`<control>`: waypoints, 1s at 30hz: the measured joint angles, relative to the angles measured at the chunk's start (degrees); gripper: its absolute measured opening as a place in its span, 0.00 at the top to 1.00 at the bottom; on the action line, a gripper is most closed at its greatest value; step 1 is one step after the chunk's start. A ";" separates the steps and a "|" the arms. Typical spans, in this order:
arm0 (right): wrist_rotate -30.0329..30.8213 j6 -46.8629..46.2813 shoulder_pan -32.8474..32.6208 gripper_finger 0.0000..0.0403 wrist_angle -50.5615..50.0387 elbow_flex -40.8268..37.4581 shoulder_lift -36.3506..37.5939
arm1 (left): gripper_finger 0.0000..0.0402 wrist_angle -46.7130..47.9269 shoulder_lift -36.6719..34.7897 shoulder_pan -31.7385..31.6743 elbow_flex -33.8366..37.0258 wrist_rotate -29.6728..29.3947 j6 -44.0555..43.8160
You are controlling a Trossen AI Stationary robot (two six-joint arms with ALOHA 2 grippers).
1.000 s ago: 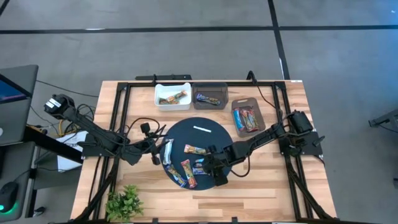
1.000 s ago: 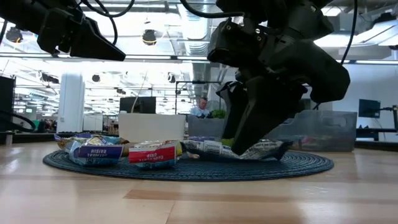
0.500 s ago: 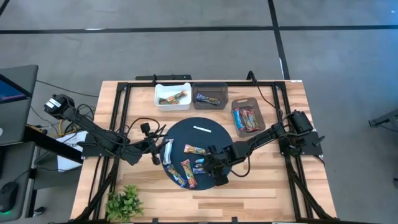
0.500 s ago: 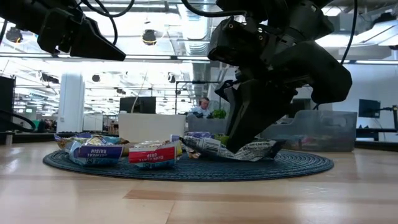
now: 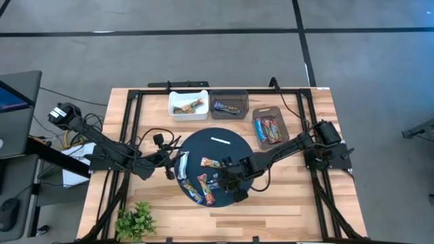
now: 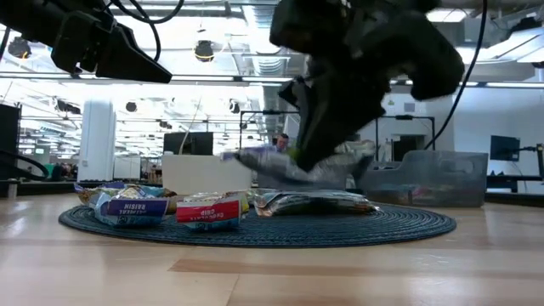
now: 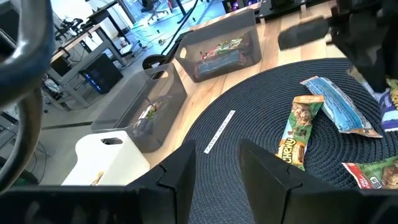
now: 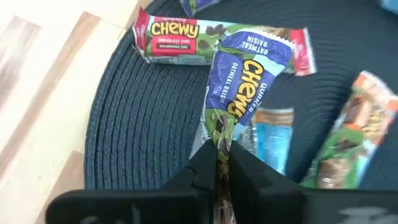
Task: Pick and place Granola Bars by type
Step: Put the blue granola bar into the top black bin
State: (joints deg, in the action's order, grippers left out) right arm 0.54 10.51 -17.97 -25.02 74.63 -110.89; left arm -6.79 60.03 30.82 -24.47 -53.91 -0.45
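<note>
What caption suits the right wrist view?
Right gripper shut on a blue granola bar, lifted above the dark mat.

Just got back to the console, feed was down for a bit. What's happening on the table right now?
The right gripper is shut on a blue Chewy oatmeal raisin bar, pinching one end of its wrapper and holding it clear above the round dark mat. Several other granola bars lie on the mat. The three bins along the table's far side each hold at least one bar already. The left gripper hangs beside the mat's left edge, jaws partly open and empty.
</note>
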 joint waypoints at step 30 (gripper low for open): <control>31.34 11.09 31.11 0.95 -14.94 12.92 0.00 | 0.70 0.05 0.00 0.00 -0.02 0.00 0.51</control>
State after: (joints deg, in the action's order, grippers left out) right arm 31.88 21.60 13.14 -39.96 87.55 -110.89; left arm -6.73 60.03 30.83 -24.49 -53.91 0.07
